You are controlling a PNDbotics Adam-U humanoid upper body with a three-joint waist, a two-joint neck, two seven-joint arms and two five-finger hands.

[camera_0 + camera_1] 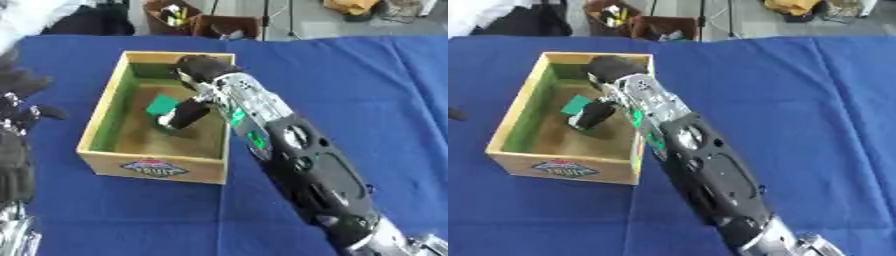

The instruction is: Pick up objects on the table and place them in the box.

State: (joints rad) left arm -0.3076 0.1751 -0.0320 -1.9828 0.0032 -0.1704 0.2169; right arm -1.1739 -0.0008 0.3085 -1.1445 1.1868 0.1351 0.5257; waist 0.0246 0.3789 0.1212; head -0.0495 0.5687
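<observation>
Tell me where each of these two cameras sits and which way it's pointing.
Left eye view: in the robot's head, looking down at the blue table and wooden box; shows the right arm reaching into the box and the left hand idle at the left edge.
Right eye view: same head, set slightly rightward, looking down likewise; shows the right hand over a green object.
Shared: box, table, right arm, same moment.

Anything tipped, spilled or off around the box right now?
Nothing stands out. The open wooden box sits flat on the blue tablecloth, with the right hand reaching inside beside a green flat object. Nothing has spilled.
</observation>
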